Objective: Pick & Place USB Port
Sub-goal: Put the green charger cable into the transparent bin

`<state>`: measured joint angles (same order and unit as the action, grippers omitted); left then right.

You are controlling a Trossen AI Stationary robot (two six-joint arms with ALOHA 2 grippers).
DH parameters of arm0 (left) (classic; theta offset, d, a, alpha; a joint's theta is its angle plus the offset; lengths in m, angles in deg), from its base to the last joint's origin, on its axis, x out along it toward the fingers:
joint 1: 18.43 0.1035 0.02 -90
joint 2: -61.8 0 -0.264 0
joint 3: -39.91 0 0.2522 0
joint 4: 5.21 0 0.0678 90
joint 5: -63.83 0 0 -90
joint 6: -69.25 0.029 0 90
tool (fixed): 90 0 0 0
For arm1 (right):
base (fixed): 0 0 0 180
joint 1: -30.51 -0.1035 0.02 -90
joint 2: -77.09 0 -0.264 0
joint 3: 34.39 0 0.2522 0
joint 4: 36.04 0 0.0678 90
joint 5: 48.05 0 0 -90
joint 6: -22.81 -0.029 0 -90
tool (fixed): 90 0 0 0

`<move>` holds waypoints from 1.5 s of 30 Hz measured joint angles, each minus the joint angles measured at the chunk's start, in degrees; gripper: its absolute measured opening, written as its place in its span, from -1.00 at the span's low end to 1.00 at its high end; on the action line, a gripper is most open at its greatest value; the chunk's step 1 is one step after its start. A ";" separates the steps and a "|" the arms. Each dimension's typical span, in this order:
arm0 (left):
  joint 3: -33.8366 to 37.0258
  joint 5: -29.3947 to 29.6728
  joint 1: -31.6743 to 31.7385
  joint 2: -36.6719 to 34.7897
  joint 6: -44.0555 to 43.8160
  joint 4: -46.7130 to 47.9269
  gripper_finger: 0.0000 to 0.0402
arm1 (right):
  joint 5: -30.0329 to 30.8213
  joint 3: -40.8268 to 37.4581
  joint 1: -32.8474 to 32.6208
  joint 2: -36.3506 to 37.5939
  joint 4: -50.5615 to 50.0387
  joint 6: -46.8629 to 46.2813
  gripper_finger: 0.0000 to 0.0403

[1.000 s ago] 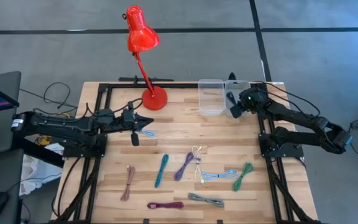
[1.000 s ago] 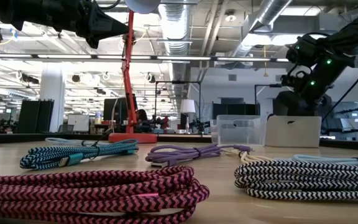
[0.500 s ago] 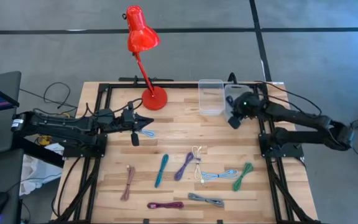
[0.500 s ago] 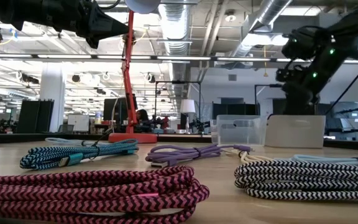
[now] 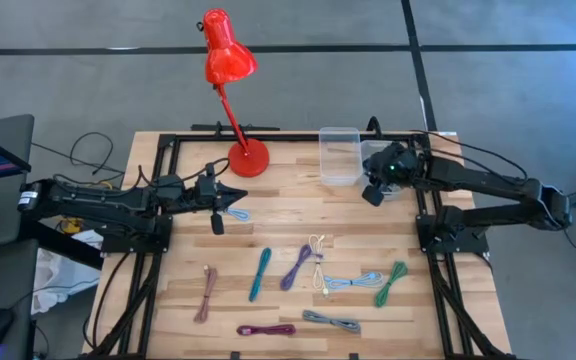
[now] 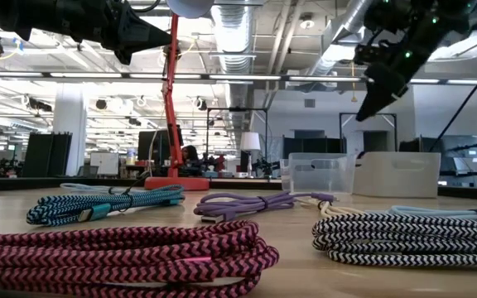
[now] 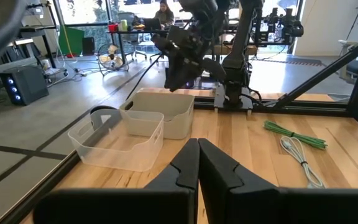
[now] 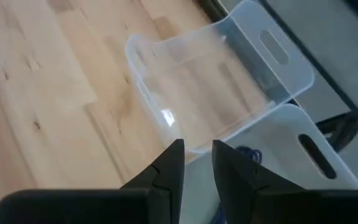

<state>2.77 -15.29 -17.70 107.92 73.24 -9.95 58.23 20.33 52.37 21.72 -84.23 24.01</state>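
Observation:
Several coiled USB cables lie on the near half of the wooden table: teal [image 5: 260,273], purple [image 5: 298,266], white [image 5: 316,246], pale blue [image 5: 353,282], green [image 5: 390,283], brown [image 5: 206,293], magenta [image 5: 266,329], grey [image 5: 331,321]. Two clear bins [image 5: 338,155] [image 5: 376,147] stand at the far right. In the right wrist view a blue cable [image 8: 248,154] lies inside the whiter bin [image 8: 284,168]. My right gripper [image 5: 372,196] [image 8: 196,155] hangs above the table beside the bins, a little open and holding nothing. My left gripper [image 5: 240,193] [image 7: 197,146] waits shut at the left, above a pale blue cable [image 5: 236,213].
A red desk lamp [image 5: 230,60] stands with its base [image 5: 248,157] at the far middle of the table, left of the bins. A black frame [image 5: 173,150] runs along the table's edges. Bare wood [image 5: 298,205] lies between the bins and the cables.
My right gripper has risen from down at the bins and swung a little toward the near edge and the table's middle. In the low view it now hangs high above the bins. The left arm and the cables have kept still.

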 joint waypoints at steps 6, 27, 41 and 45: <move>0.00 0.00 -0.01 0.00 0.00 0.02 -0.97 | -5.45 2.32 -3.21 0.00 -8.86 -4.00 -0.63; 0.00 0.00 0.00 0.00 0.00 0.02 -0.97 | -19.34 3.99 -30.80 -0.17 -18.72 -17.02 -0.63; 0.00 0.00 -0.02 0.00 0.00 0.01 -0.97 | -23.92 3.99 -46.95 -0.29 -18.71 -31.95 -0.70; 0.00 0.00 -0.02 0.00 0.00 0.00 -0.97 | -23.93 3.99 -51.14 -2.36 -19.36 -33.35 -0.70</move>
<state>2.77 -15.29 -17.72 107.92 73.24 -9.95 34.30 24.32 1.24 19.36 -103.59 -9.34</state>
